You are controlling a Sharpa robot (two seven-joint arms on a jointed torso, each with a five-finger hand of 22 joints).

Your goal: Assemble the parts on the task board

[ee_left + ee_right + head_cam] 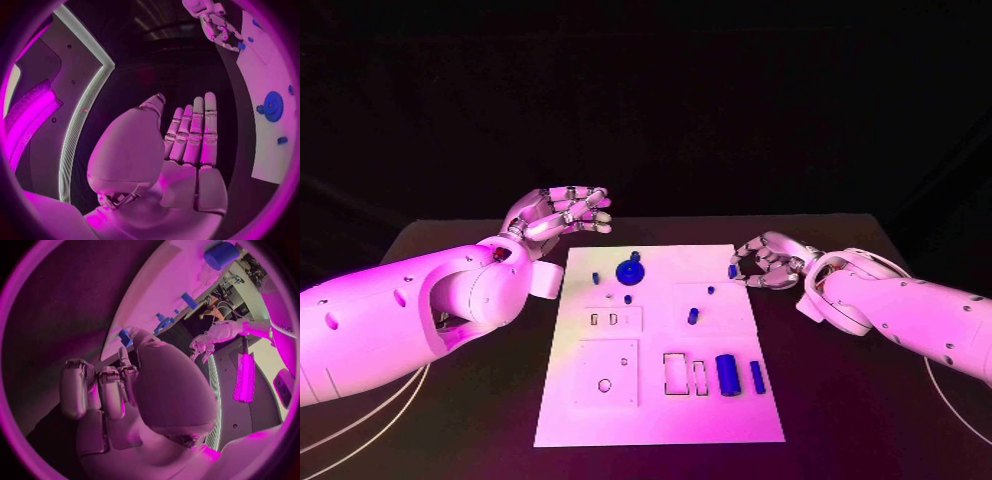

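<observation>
Task board (661, 345) flat at mid tabletop (444, 250), long side running away from robot. On it: blue round disc part (630, 269) w/ raised centre near far end, small blue bits just beside it, small blue peg (692, 316) upright nr middle, blue cylinder (727, 374) and slimmer blue bar (757, 376) lying side by side toward near right corner, next to rectangular slots. Right hand (764, 262) at board's far right edge, fingers curled in, small blue part (733, 270) between fingertips, not yet gripped, at board edge; same piece seen in right wrist view by fingertips (127, 337). Left hand (567, 212) raised off board's far left corner, well apart from parts, holding nothing; in left wrist view fingers (195, 132) straight, side by side, palm open.
</observation>
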